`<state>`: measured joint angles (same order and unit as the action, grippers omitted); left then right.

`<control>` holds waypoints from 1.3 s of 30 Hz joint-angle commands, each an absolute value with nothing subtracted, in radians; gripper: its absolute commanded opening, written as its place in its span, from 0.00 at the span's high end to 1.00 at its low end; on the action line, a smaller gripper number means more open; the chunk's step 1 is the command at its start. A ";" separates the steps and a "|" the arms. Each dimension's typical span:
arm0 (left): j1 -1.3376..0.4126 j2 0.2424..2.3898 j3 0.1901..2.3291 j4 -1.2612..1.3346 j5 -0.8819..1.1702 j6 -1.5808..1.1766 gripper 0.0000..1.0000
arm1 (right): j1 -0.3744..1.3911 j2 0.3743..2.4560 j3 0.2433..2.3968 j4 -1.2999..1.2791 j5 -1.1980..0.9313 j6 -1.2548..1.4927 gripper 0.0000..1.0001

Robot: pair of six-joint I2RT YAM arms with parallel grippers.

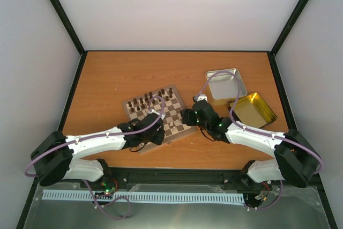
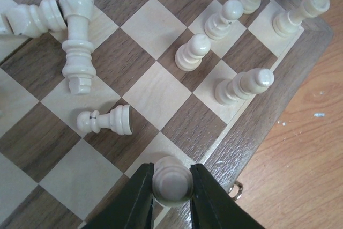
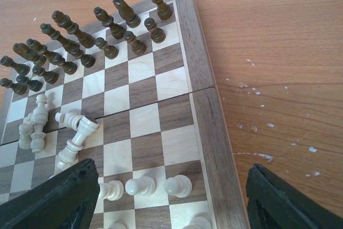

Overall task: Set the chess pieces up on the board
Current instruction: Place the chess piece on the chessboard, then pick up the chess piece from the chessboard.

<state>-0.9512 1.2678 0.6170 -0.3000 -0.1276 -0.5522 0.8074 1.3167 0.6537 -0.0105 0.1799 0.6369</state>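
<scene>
Left pincer [image 2: 171, 176] clenches one cream piece [image 2: 172, 185] at the board [image 2: 268, 127] edge; five more stand nearby, three lie toppled. Right pincer [image 3: 171, 186] gapes wide and empty at the board's side.

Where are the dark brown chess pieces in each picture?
Top view: dark pieces stand along the board's far edge, mid-picture.
Left wrist: not in it, only pale pieces.
Right wrist: upper left of the picture.
Shared landmark: the checkered board, in all three.
</scene>
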 commanded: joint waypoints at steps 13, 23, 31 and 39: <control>-0.965 1.099 0.695 -0.416 -0.211 -0.572 0.51 | 0.798 1.300 0.687 -0.030 0.168 0.604 0.25; -0.936 0.877 0.800 -0.656 -0.565 -0.708 0.39 | 0.798 1.542 1.064 -0.382 -0.013 0.425 0.30; -0.934 0.695 0.831 -0.770 -0.623 -0.671 0.29 | 0.844 1.741 1.244 -0.466 -0.034 0.461 0.34; -0.934 0.524 0.778 -0.744 -0.611 -0.635 0.23 | 0.913 1.912 1.438 -0.601 0.100 0.514 0.39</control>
